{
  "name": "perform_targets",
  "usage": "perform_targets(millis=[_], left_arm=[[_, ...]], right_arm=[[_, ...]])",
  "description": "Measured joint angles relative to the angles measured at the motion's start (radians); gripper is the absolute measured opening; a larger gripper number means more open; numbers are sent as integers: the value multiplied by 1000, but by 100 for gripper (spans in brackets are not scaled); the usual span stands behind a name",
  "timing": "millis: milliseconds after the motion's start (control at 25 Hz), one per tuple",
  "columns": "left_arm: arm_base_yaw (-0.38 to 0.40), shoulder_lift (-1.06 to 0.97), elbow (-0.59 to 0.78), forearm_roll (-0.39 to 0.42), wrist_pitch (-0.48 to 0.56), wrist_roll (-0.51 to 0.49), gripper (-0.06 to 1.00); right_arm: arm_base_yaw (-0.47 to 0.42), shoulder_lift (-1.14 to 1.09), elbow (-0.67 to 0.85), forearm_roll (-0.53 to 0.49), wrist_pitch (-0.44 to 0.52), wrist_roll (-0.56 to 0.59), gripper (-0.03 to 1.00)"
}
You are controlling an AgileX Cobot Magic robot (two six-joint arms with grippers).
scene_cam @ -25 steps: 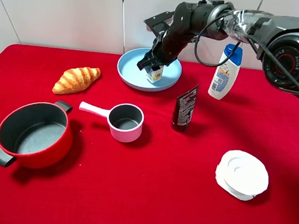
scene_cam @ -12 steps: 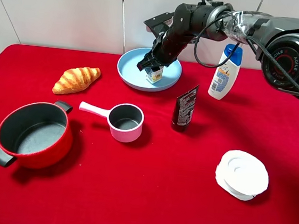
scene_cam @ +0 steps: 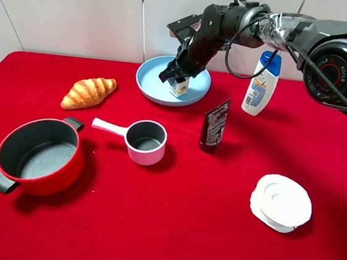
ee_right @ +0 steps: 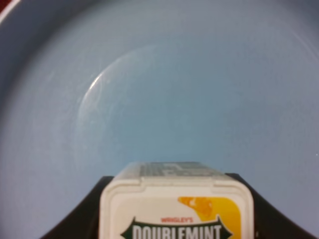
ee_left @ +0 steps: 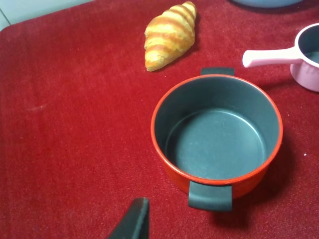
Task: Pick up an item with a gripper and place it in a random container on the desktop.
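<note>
My right gripper (scene_cam: 178, 76) reaches from the right to the back of the desktop (scene_cam: 169, 229) and is shut on the item (scene_cam: 179, 87), a small white carton with yellow-orange print. The carton is upright inside the container (scene_cam: 149, 78), a shallow light blue plate, near its middle. I cannot tell whether its base touches the plate. In the right wrist view the carton (ee_right: 177, 204) sits between the dark fingers (ee_right: 82, 221), with the blue plate floor (ee_right: 174, 84) behind it. Only one dark fingertip (ee_left: 133, 221) of the left gripper shows, above the red cloth near the red pot.
A croissant (scene_cam: 89, 92) lies at the left. A red pot (scene_cam: 39, 155) and a pink saucepan (scene_cam: 141, 140) stand in front. A black tube (scene_cam: 214, 125) and a white-blue shampoo bottle (scene_cam: 262, 83) stand to the right of the plate. A white lid-like disc (scene_cam: 281, 202) lies at the front right.
</note>
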Motion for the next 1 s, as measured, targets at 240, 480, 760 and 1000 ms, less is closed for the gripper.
perform_targets(millis=[240,480,760,1000], left_arm=[[0,0,0,0,0,0,99],[0,0,0,0,0,0,99],[0,0,0,0,0,0,99],[0,0,0,0,0,0,99]], right_arm=[[0,0,0,0,-1,0,57],[0,0,0,-2,-2,0,69],[0,0,0,-10,-2,0,69],[1,-33,0,-21,-1,26,69]])
